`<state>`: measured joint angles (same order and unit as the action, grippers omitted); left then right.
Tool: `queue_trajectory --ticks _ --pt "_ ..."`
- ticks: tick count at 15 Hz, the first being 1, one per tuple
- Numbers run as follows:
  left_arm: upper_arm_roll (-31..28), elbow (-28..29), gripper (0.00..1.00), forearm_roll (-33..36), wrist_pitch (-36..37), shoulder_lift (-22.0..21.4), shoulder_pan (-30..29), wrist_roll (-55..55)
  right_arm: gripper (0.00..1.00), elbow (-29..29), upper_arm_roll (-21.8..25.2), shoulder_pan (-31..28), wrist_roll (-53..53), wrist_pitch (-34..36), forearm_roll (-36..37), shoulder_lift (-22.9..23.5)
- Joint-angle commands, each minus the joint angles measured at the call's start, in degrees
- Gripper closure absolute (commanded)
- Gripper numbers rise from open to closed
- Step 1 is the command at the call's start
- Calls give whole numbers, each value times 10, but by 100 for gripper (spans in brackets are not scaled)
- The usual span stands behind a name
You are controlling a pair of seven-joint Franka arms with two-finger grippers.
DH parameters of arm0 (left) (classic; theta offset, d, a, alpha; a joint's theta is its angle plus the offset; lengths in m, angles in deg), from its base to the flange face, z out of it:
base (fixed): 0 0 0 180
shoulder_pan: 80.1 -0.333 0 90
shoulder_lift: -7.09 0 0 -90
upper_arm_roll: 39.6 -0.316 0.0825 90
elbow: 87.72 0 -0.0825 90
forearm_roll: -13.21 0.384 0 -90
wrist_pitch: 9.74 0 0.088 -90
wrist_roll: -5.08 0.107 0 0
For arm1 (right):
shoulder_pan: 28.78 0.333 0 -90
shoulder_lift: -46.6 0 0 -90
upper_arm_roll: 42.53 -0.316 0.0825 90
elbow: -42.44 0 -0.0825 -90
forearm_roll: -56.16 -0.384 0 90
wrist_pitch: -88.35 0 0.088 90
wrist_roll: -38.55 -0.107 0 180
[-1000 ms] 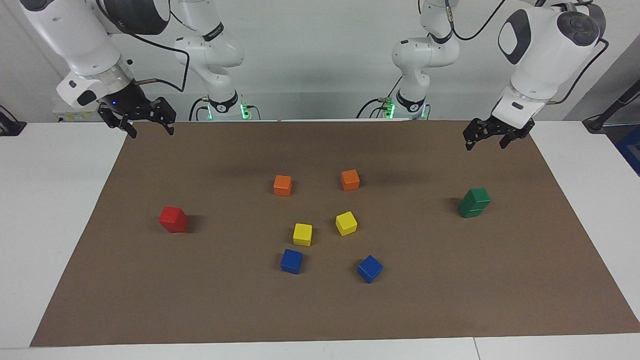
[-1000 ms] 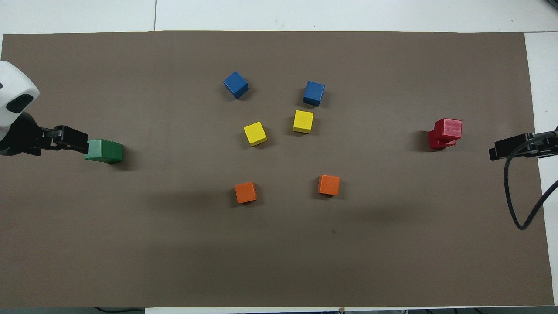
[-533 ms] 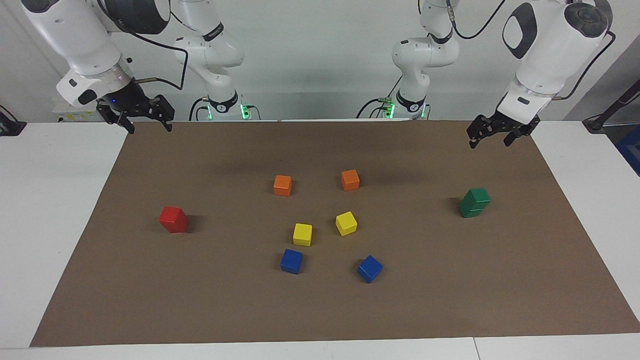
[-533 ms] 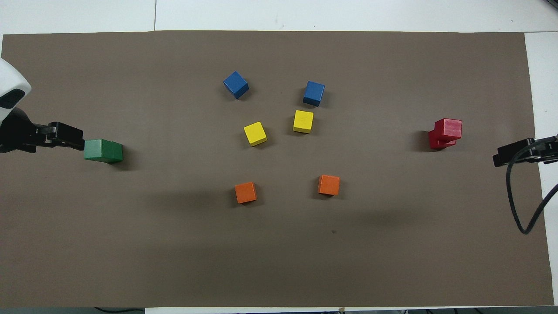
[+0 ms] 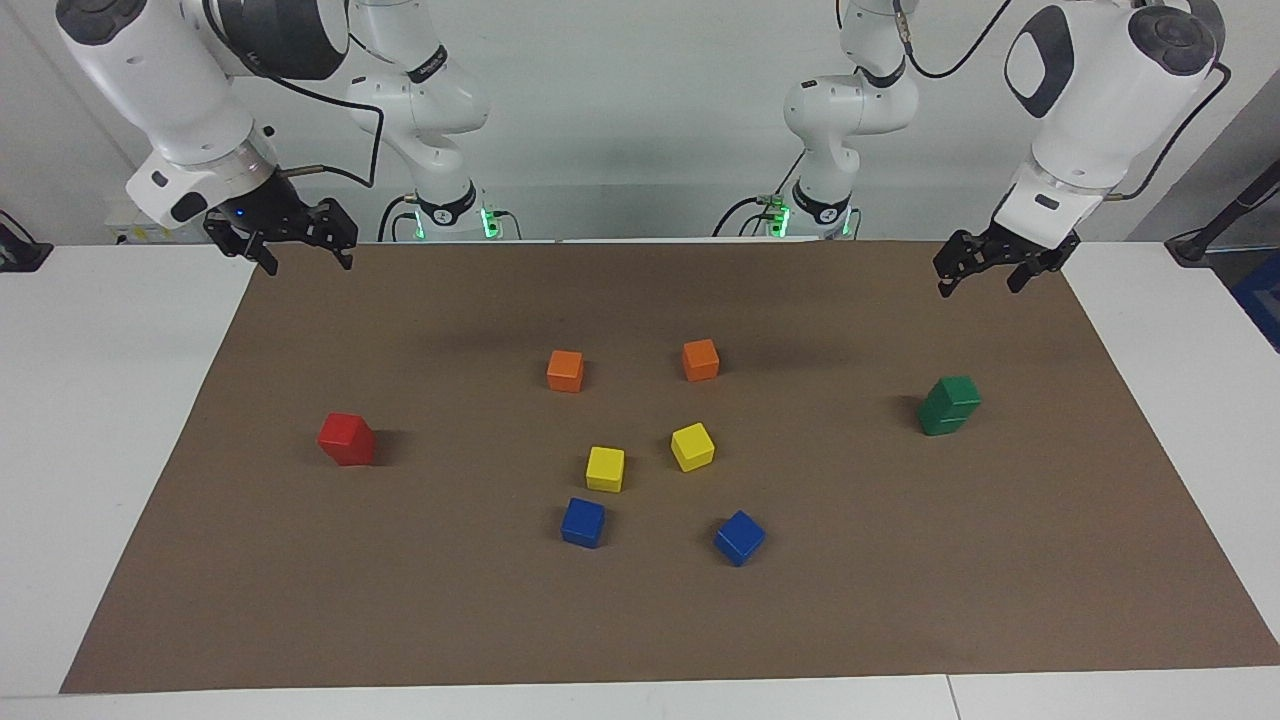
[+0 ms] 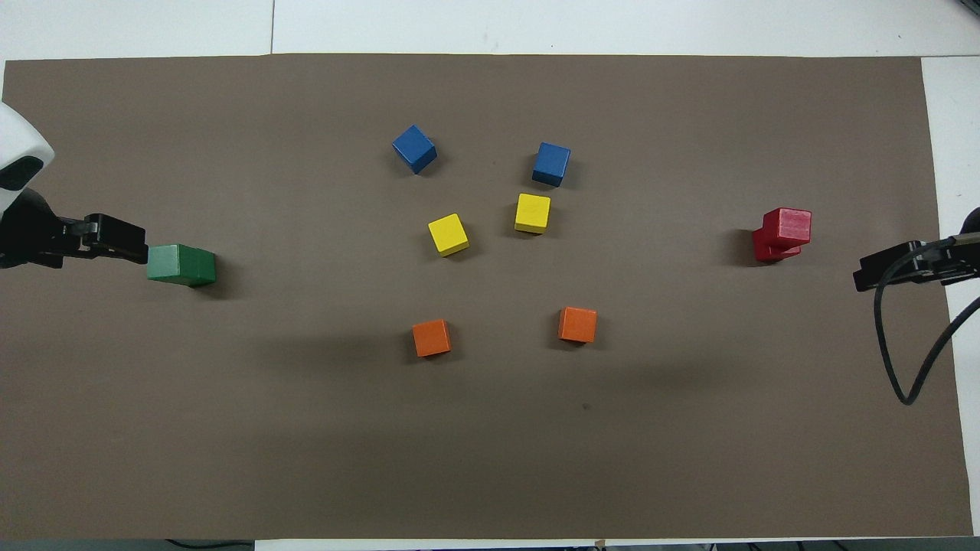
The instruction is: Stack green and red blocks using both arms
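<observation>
Two green blocks stand stacked toward the left arm's end of the brown mat; from above the green stack reads as one cube. Two red blocks are stacked toward the right arm's end, and in the overhead view the top cube of the red stack sits slightly askew. My left gripper hangs open and empty over the mat's edge, apart from the green stack. My right gripper hangs open and empty over the mat's edge at its own end. Both the left gripper and the right gripper show from above.
In the middle of the mat lie two orange cubes, two yellow cubes and two blue cubes. A black cable loops below the right gripper.
Both grippers have moved slightly away from their stacks. The right gripper then shifted a little toward the table's middle. No block has moved.
</observation>
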<state>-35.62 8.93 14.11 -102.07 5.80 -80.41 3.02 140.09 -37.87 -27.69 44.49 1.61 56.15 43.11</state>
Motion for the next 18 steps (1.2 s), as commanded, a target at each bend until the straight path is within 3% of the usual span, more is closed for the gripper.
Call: queue_trajectory --ticks 1,18 --pt "1 -5 0 -1 11 -7 -2 -6 0 -8 4 8 12 -17 33 7" --pt "1 -5 0 -1 11 -8 -1 -6 0 -8 2 1 13 -12 36 1"
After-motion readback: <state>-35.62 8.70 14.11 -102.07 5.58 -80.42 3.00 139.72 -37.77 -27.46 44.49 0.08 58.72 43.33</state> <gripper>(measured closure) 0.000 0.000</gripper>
